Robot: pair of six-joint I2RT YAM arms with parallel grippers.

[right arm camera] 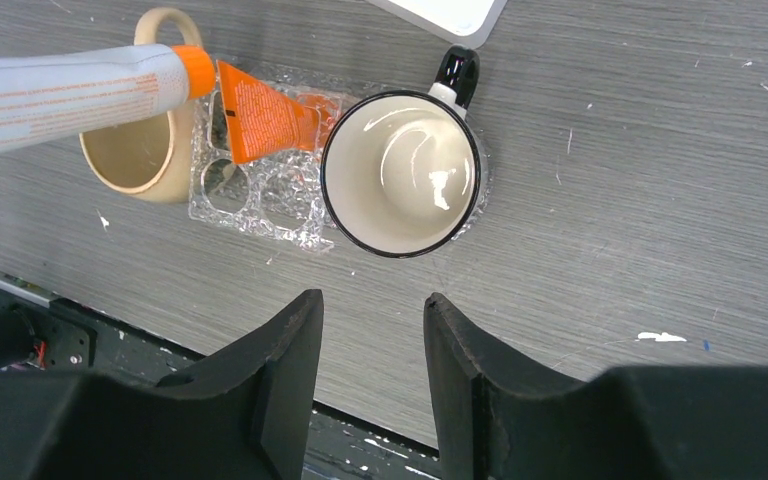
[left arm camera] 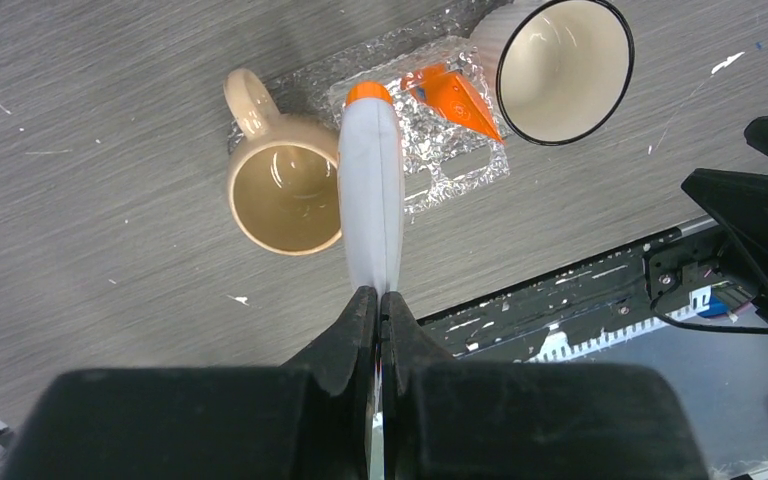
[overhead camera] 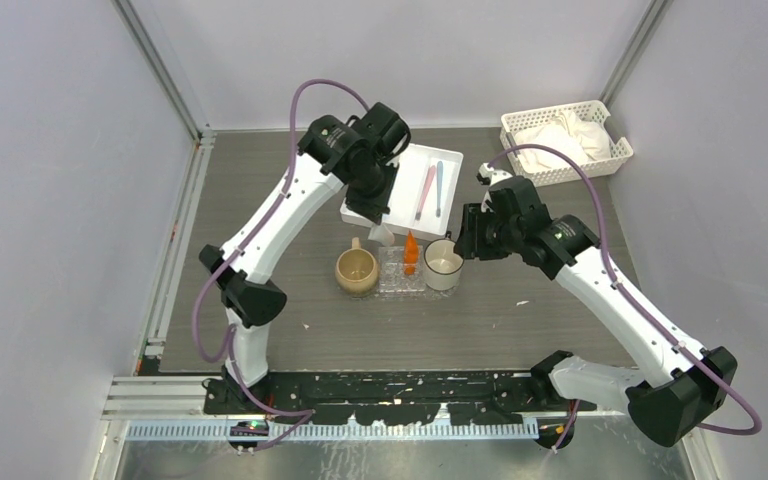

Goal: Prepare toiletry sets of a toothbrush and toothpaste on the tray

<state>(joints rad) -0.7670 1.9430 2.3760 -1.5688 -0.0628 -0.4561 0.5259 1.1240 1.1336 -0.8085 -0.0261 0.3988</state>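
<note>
My left gripper (left arm camera: 379,297) is shut on the flat end of a pale blue toothpaste tube (left arm camera: 370,190) with an orange cap. The tube hangs cap-down over the gap between the beige mug (left arm camera: 280,190) and the clear tray (left arm camera: 460,170). An orange toothpaste tube (right arm camera: 260,120) lies on that tray (overhead camera: 400,282). A pink toothbrush (overhead camera: 425,192) and a blue toothbrush (overhead camera: 439,188) lie in the white tray (overhead camera: 450,160). My right gripper (right arm camera: 372,305) is open and empty, above the table just right of the white mug (right arm camera: 400,170).
The beige mug (overhead camera: 356,271) stands left of the clear tray and the black-rimmed white mug (overhead camera: 443,265) right of it, both close against it. A white slotted basket (overhead camera: 565,142) holding white cloth sits at the back right.
</note>
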